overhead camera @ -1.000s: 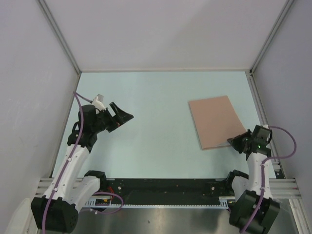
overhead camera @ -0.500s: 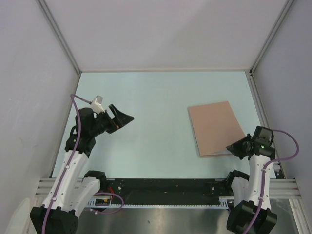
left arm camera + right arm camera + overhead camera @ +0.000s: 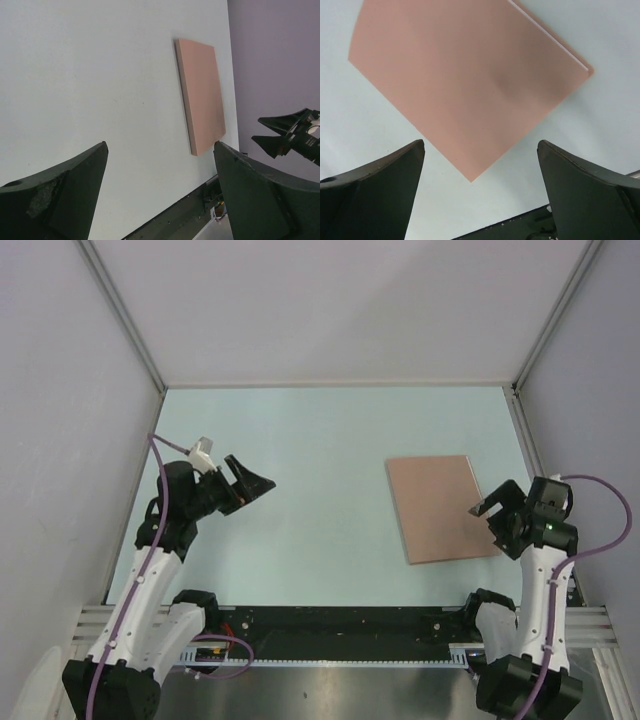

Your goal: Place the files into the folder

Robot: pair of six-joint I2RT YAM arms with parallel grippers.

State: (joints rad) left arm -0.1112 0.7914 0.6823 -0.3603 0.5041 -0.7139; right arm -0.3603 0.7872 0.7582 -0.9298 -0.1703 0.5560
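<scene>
The salmon-brown folder (image 3: 440, 508) lies shut and flat on the right half of the table, and also shows in the left wrist view (image 3: 202, 95). Of the files I see only a thin white paper edge (image 3: 555, 42) along one side of the folder (image 3: 465, 80); the rest is hidden inside. My right gripper (image 3: 487, 518) hovers open just above the folder's near right corner, nothing between its fingers (image 3: 481, 142). My left gripper (image 3: 258, 483) hangs open over the left half of the table, far from the folder, empty (image 3: 160, 145).
The pale green table (image 3: 320, 440) is boxed in by grey walls at the left, back and right. A black rail (image 3: 340, 620) with the arm bases runs along the near edge. An aluminium frame post (image 3: 530, 455) borders the table right of the folder.
My right gripper went from shut on the folder's near right corner to open, let it go and lifted away to the right. The folder settled flat. The left arm hardly moved.
</scene>
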